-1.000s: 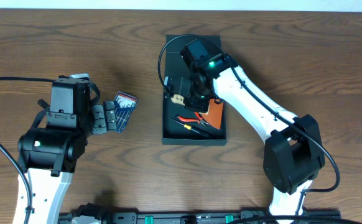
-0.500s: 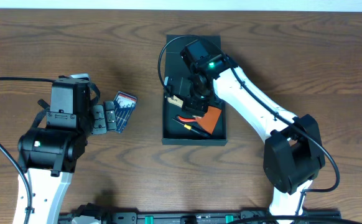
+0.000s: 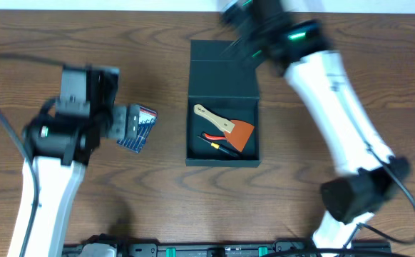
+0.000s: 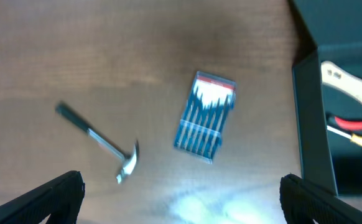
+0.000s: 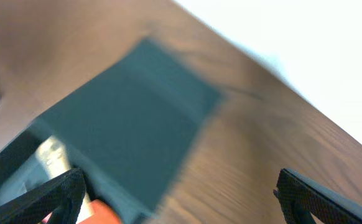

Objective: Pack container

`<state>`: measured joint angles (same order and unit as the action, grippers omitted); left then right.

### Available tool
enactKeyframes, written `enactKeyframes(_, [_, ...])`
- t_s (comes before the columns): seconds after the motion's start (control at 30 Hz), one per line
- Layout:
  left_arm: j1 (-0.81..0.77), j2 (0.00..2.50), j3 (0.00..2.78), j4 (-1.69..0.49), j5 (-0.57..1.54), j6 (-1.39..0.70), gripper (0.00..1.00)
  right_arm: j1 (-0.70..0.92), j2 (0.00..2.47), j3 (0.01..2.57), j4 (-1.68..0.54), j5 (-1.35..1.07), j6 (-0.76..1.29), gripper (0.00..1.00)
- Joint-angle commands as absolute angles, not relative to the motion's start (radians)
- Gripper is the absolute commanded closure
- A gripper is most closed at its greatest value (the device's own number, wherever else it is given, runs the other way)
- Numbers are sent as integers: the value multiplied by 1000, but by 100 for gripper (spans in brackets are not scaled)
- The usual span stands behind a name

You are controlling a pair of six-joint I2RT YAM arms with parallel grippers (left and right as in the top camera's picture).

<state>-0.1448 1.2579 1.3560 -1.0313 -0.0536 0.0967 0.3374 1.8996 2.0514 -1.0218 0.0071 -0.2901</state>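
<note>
Hovering spread and empty, left gripper faces the screwdriver set lying ahead between its fingers, long axis running away; container sits rightward; right gripper, also agape, is farther.

The right gripper has been withdrawn from the container, past its lid. The scraper, formerly gripped, is left inside.
</note>
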Motion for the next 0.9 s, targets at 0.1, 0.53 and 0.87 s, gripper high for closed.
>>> enactKeyframes(0.1, [-141,1501,1455,-999,-46,274,2,65,1831,2093,-1114,52,41,1])
enactKeyframes(0.53, [-140,1895,1454,-994,-78,322,2,-275,1845,2072,-1192,45,213,1])
enactKeyframes(0.87, [-122,2027,1452,-959,-15,366,2,-294,1868,2033,-1189,47,204,1])
